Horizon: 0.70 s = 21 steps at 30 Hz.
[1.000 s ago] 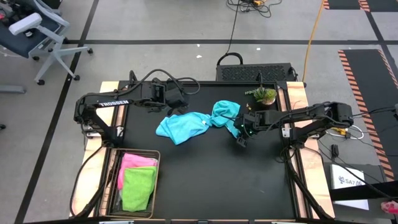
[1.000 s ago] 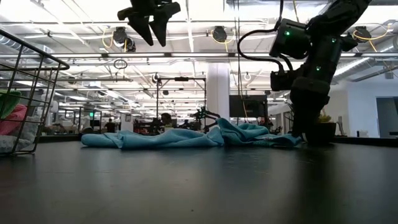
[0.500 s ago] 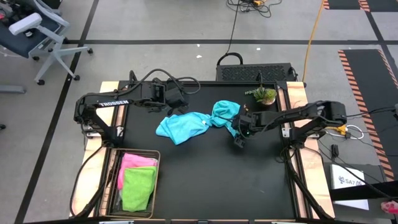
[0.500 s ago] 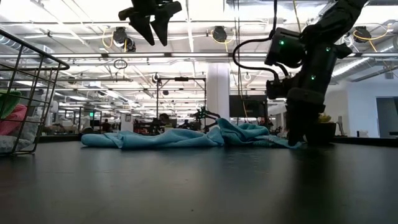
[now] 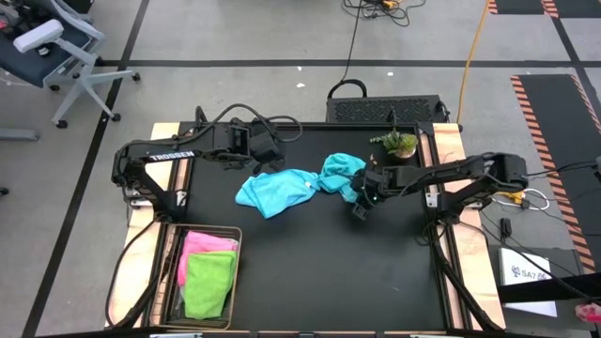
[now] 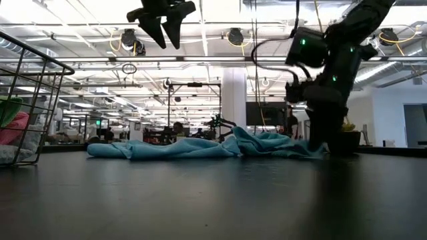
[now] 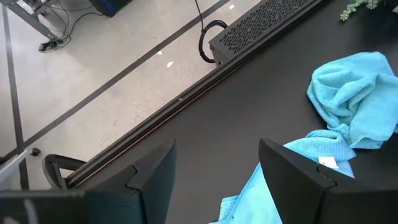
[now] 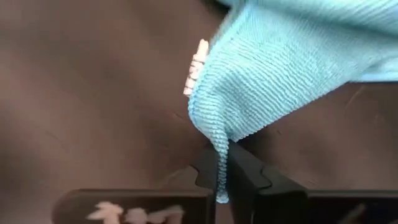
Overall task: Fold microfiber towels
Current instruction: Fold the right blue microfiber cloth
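Two crumpled towels lie side by side mid-table: a light blue one (image 5: 270,193) on the left and a teal one (image 5: 340,171) on the right, seen as a low heap (image 6: 200,147) in the low view. My right gripper (image 5: 360,208) stands at the teal towel's near right corner, pointing steeply down and shut on it. My left gripper (image 6: 163,25) hangs open high above the light blue towel's far edge, touching nothing. A pink towel (image 5: 202,244) and a lime green towel (image 5: 208,282) lie in a wire basket. My right gripper pinches the teal towel's corner (image 8: 219,155) between its two fingers (image 8: 249,173), a thin tip of cloth running down between them. The fingers come from above, slanting in from the table's right. The rest of the towel lies slack on the table.
The wire basket (image 5: 231,282) stands at the near left corner. A small potted plant (image 5: 399,143) stands at the far right, just behind my right arm. A black perforated box (image 5: 385,108) sits beyond the far edge. Bare black tabletop lies on the near side.
My right gripper has leaned a little toward the teal towel, rolled slightly, and shut on its corner. The towels have stayed where they were.
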Each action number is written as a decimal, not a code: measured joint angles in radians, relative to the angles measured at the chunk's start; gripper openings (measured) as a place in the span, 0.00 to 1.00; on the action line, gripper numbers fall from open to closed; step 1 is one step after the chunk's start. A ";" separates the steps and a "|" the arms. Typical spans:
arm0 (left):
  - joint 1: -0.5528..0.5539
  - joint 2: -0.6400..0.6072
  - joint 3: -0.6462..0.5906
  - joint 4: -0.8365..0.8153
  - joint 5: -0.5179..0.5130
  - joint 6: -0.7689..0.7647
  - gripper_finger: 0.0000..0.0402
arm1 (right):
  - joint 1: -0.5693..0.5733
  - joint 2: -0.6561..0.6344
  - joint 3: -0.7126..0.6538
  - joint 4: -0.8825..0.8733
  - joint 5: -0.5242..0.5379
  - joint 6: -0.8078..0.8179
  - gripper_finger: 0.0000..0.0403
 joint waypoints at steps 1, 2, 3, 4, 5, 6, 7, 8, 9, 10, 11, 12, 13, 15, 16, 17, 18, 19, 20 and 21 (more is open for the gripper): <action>0.000 0.000 0.000 0.002 0.000 -0.004 0.58 | 0.002 -0.025 0.010 -0.003 -0.007 0.012 0.02; 0.001 0.000 0.000 0.003 0.000 -0.008 0.58 | 0.003 -0.056 0.021 -0.003 -0.018 0.015 0.01; 0.001 0.000 0.000 0.006 0.000 -0.013 0.58 | 0.003 -0.089 0.035 -0.004 -0.021 0.016 0.01; 0.002 0.000 0.000 0.012 0.000 -0.021 0.58 | 0.003 -0.123 0.053 0.000 -0.023 0.021 0.01; 0.004 0.000 0.000 0.020 0.000 -0.027 0.58 | 0.003 -0.158 0.069 0.004 -0.024 0.022 0.01; 0.005 0.000 0.000 0.026 0.000 -0.026 0.58 | 0.003 -0.192 0.086 0.001 -0.024 0.021 0.01; 0.006 0.000 0.000 0.032 0.001 -0.025 0.58 | 0.003 -0.227 0.105 0.001 -0.023 0.016 0.01; 0.009 0.000 0.000 0.043 0.002 -0.022 0.58 | 0.003 -0.261 0.123 0.004 -0.023 0.010 0.01; 0.011 0.000 0.000 0.053 0.003 -0.022 0.58 | 0.003 -0.294 0.139 0.007 -0.023 0.005 0.00; 0.013 0.000 0.000 0.062 0.004 -0.022 0.58 | 0.002 -0.327 0.154 0.014 -0.023 -0.002 0.00; 0.015 0.000 0.000 0.071 0.005 -0.021 0.58 | 0.002 -0.358 0.165 0.022 -0.024 -0.012 0.00; 0.018 0.000 0.000 0.077 0.007 -0.022 0.58 | 0.002 -0.388 0.175 0.033 -0.026 -0.022 0.00; 0.021 0.000 0.000 0.078 0.007 -0.021 0.58 | 0.002 -0.419 0.180 0.059 -0.043 -0.034 0.00; 0.028 0.000 0.000 0.078 0.007 -0.022 0.58 | 0.000 -0.473 0.180 0.110 -0.124 -0.067 0.00; 0.029 0.000 0.000 0.078 0.007 -0.022 0.58 | -0.001 -0.501 0.180 0.144 -0.160 -0.080 0.00; 0.033 0.000 0.000 0.078 0.008 -0.022 0.58 | 0.000 -0.523 0.180 0.163 -0.177 -0.083 0.00; 0.034 0.000 0.000 0.079 0.008 -0.018 0.58 | 0.000 -0.543 0.180 0.176 -0.168 -0.083 0.00; 0.034 0.000 0.000 0.083 0.012 -0.014 0.58 | 0.000 -0.563 0.181 0.184 -0.141 -0.079 0.00; 0.034 0.000 0.000 0.091 0.017 -0.005 0.58 | -0.001 -0.579 0.181 0.182 -0.113 -0.071 0.00; 0.034 0.000 0.000 0.105 0.027 0.008 0.58 | -0.004 -0.592 0.181 0.177 -0.097 -0.072 0.00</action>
